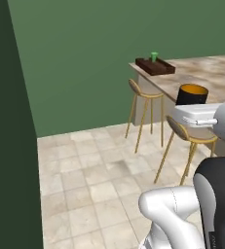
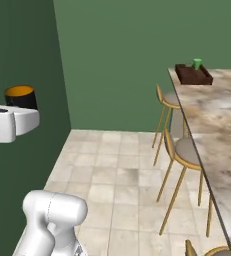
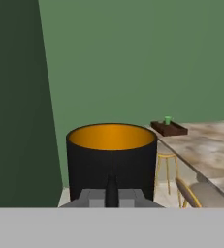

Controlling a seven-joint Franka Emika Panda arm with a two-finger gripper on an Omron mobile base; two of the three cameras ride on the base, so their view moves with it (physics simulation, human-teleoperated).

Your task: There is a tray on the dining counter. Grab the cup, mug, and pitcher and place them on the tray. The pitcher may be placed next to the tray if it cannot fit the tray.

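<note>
Holding the mug [image 3: 111, 162] upright in front of the hand, the gripper [image 3: 111, 190] is clamped on its handle: in the hand view the dark handle rises between the two grey fingertips, against the outside of the black wall. The mug is carried in the air, clear of any surface, with its orange-yellow inside facing up. The upright carry is probably meant to let the mug be lowered straight onto its base. The mug's black handle can be made out between the fingers in the hand view.

Beyond the hand, the dining counter [image 2: 214, 125] runs away along the right side, with stools [image 2: 187, 150] tucked at its edge. Three stools can be counted in the right base view, the nearest one cut off by the frame; two appear in the left base view.

At the far end of the dining counter sits the tray [image 1: 155, 66], close to the corner. The cup [image 1: 154, 57] stands upright on the tray, so that item appears done. Because the cup sits toward the back, the tray's near portion looks free for the mug.

Count: one mug, one cup, one tray. The mug is well apart from the tray.
</note>
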